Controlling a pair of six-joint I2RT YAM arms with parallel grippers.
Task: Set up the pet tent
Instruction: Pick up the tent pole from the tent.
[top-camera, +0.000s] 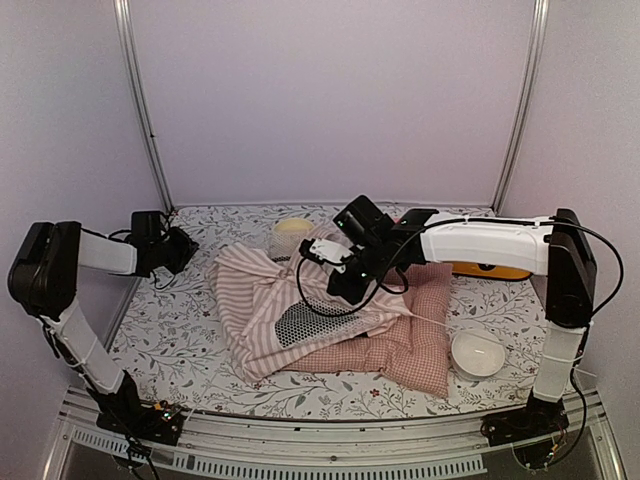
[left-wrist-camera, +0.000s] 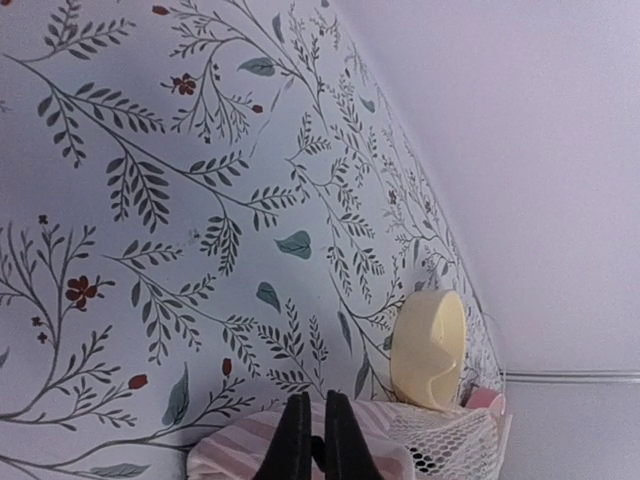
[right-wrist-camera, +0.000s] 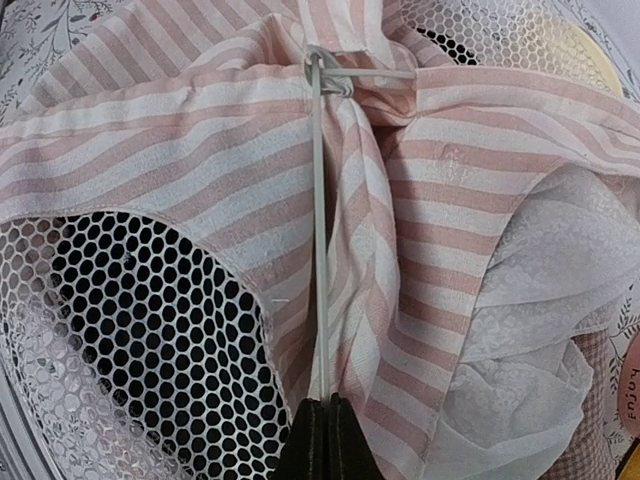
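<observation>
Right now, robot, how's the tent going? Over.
Left claw shut, empty. Right claw shut on pet tent pole. Tent collapsed, partly on checked cushion. Over.

Enclosed by plain pale lilac walls; framed by two slanting metal posts; floored with a leaf-and-flower patterned tabletop; evenly lit.

Worktop with leaf-and-flower print cover, collapsed pink-striped pet tent at centre, partly over pink checked cushion, white bowl near right, cream round dish behind, orange object far right.
</observation>
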